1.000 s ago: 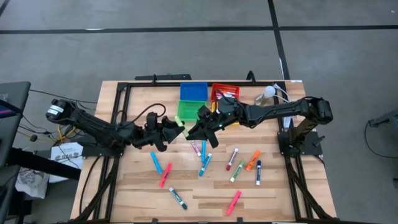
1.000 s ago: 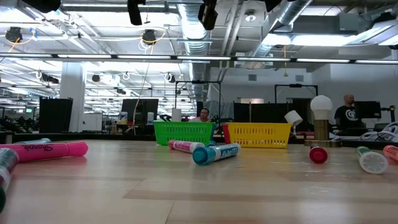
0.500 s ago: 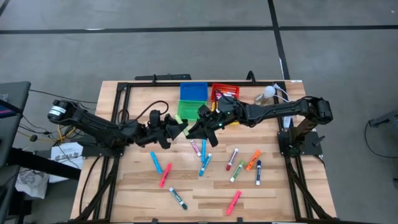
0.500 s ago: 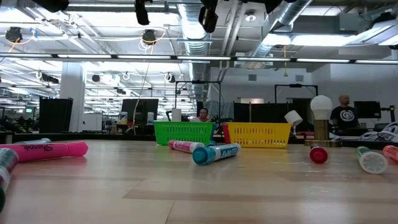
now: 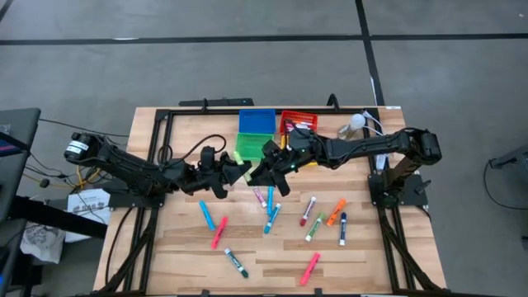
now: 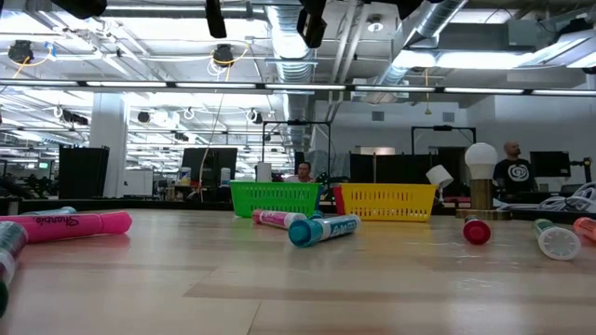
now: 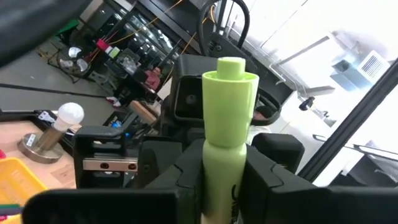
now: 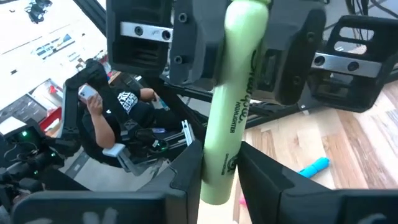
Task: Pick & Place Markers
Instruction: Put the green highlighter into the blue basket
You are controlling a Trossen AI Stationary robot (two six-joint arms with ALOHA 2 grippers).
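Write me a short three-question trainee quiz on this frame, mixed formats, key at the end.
1. True or false: the green marker is lying on the table.
2. In the low view, which bin stands right beside the yellow bin? A) green bin B) purple bin C) black bin
3. In the high view, what colour is the marker lowest in the picture?

Key
1. False. It is up in the air, clamped in the left pincer, tip to tip with the right pincer.
2. A, the green bin.
3. Pink: the pink marker.
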